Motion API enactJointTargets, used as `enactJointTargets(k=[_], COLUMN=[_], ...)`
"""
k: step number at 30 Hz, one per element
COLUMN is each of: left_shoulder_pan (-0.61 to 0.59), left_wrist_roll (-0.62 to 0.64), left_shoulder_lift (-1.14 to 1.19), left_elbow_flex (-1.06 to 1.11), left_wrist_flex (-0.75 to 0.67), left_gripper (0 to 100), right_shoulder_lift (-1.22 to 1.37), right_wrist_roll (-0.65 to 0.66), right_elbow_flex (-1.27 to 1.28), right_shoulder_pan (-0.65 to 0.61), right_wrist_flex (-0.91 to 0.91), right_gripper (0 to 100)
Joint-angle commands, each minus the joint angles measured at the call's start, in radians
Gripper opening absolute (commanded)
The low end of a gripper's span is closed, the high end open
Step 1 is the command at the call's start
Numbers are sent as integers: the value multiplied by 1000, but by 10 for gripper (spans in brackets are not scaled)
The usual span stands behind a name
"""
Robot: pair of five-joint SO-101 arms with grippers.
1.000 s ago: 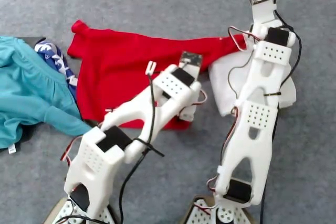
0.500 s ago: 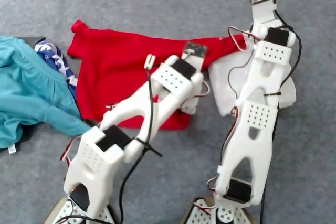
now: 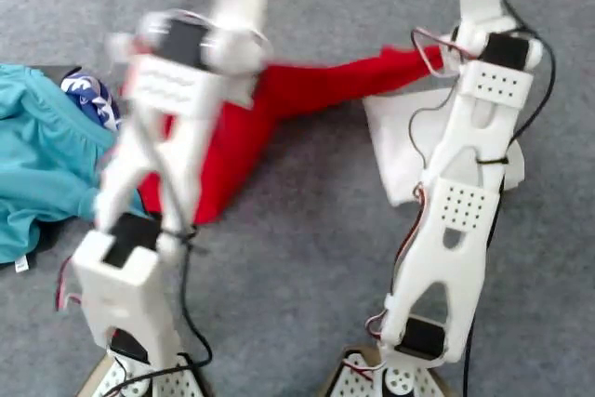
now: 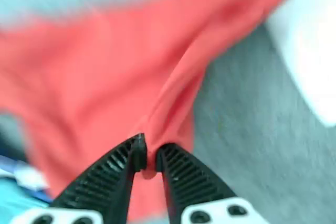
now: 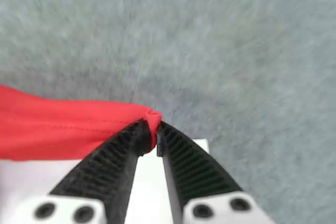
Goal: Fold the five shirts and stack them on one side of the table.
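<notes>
Left gripper jaws pinching fold of red shirt. Right gripper jaws pinching its far end. Shirt stretching between them near 12 o'clock of table.

Good fold likely needing both pulling evenly, then laying cloth flat.

White shirt lying at 3 o'clock. Teal shirt and blue shirt lying at 9 o'clock, maybe crowding landing spot.

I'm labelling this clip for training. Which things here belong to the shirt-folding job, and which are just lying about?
Job: red shirt, pinched by left gripper and right gripper; folded white shirt; teal shirt; blue-and-white patterned shirt.
Lying about: grey table cover; dark cloth under the teal shirt, possibly the fifth shirt.
</notes>
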Motion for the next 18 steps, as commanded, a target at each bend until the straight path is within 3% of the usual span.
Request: enactJointTargets(k=[1,10,18], left_shoulder_pan=[-97,-308,-521], left_wrist_roll=[-107,-112,-115], left_shoulder_lift=[-137,-448,-761], left_elbow_flex=[-213,-321,-236], left_wrist_flex=[15,15,15], left_gripper=[29,29,29], right_shoulder_lift=[-285,-812,-1133], right_wrist_roll=[-20,-74,-74], right_elbow_flex=[-41,-38,-36], right_shoulder_pan=[-69,-143,-224], right_wrist_flex=[46,133,78], right_gripper=[14,14,14])
